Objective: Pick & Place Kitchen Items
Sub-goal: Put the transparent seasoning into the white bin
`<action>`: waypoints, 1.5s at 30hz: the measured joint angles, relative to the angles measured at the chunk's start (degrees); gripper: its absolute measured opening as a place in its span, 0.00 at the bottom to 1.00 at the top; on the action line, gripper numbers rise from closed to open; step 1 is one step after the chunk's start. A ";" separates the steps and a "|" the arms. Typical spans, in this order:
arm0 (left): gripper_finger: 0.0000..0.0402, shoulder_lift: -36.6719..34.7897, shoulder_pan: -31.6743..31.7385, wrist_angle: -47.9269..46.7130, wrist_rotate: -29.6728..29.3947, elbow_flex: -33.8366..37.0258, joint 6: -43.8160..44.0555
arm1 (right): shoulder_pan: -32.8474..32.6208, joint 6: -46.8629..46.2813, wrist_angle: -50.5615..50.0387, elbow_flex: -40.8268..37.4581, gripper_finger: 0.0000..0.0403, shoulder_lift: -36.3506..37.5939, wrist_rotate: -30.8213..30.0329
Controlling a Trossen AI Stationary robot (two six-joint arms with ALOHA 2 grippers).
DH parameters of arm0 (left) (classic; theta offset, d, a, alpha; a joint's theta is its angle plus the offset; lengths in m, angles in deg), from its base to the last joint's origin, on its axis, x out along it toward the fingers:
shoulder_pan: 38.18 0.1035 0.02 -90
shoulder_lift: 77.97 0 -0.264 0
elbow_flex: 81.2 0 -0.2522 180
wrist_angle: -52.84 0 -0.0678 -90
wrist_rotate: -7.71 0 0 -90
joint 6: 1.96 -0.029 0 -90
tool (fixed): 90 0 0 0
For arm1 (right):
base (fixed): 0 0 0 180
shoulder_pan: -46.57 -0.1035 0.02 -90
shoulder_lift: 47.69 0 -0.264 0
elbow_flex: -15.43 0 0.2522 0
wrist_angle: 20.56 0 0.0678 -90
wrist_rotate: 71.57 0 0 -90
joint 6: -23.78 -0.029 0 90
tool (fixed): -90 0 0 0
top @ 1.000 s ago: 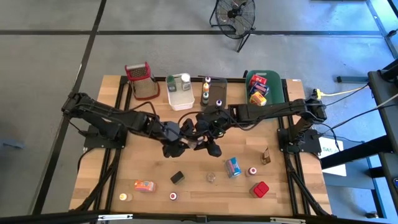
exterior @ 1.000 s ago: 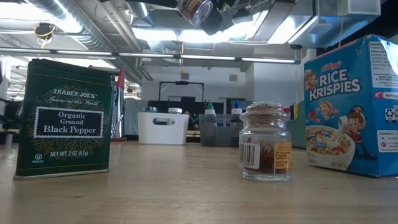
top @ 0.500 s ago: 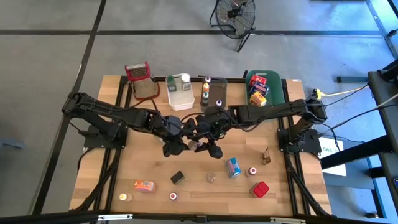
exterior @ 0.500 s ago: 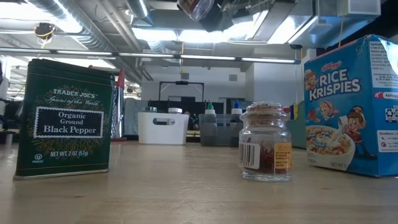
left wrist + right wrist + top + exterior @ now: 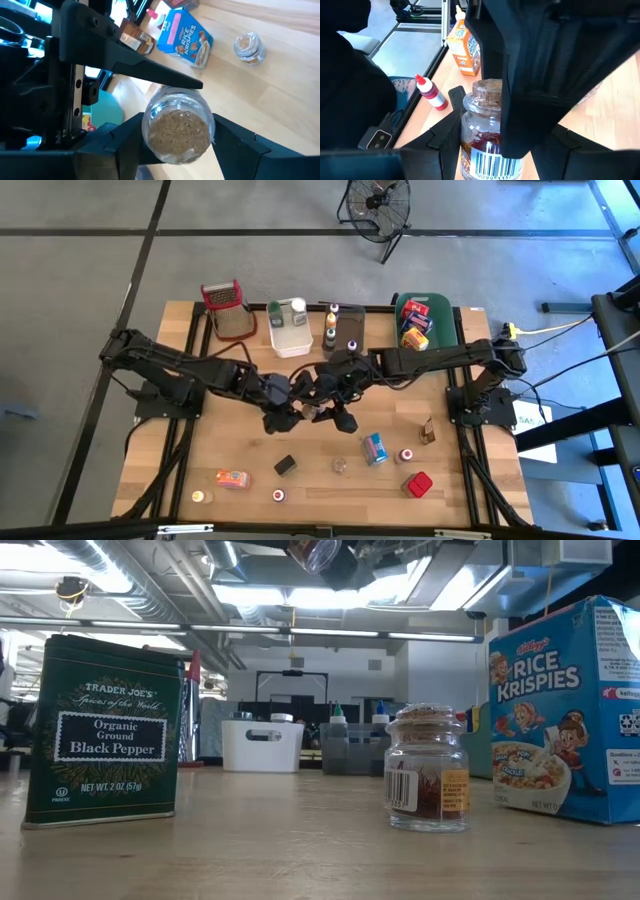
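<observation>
A small glass spice jar (image 5: 313, 411) with a cork lid (image 5: 487, 89) and a barcode label hangs high over the table's middle, also at the top of the low view (image 5: 314, 552). My left gripper (image 5: 177, 145) comes from the table's left and my right gripper (image 5: 495, 145) from the right. Only the right is shut on this jar. On the table stand a black pepper tin (image 5: 105, 730), a second small jar (image 5: 427, 768) and a Rice Krispies box (image 5: 565, 710). My left gripper has the jar's glass wall (image 5: 150, 131) between its two open fingers, one on each side. The jar's round end faces this wrist's camera. The jar is lifted clear of the table. My right gripper pinches the jar's lower body beside the barcode label (image 5: 470, 150) between its two fingers, coming slanting down from the table's right. The left gripper stands in front and hides the jar's other side. The cork lid is uppermost.
At the far edge stand a red-topped grater (image 5: 225, 308), a white tub (image 5: 290, 330), a grey tub (image 5: 345, 330) and a green tub (image 5: 428, 320) with boxes. Near the front edge lie an orange box (image 5: 232, 478), a red box (image 5: 418, 483) and small bottles.
</observation>
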State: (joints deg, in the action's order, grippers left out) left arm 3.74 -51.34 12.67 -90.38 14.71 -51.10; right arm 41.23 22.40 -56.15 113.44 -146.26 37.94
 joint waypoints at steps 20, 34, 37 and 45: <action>0.59 0.07 -1.04 4.45 -0.79 1.37 -0.51 | 0.02 0.19 0.42 0.10 0.47 0.09 0.06; 0.58 0.37 0.67 5.25 5.15 1.54 -3.11 | 0.00 0.17 -0.34 -0.07 0.47 0.00 0.41; 0.58 1.17 1.36 5.75 6.10 1.54 -3.38 | 0.02 0.06 -0.47 -0.09 0.47 0.00 0.40; 0.55 1.31 1.31 5.72 6.12 1.54 -4.14 | 0.00 0.16 -0.43 -0.11 0.47 -0.01 0.28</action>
State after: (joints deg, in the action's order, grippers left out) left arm 5.06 -50.02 18.39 -84.26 16.25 -55.24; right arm 41.23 22.55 -56.58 113.33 -146.27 38.22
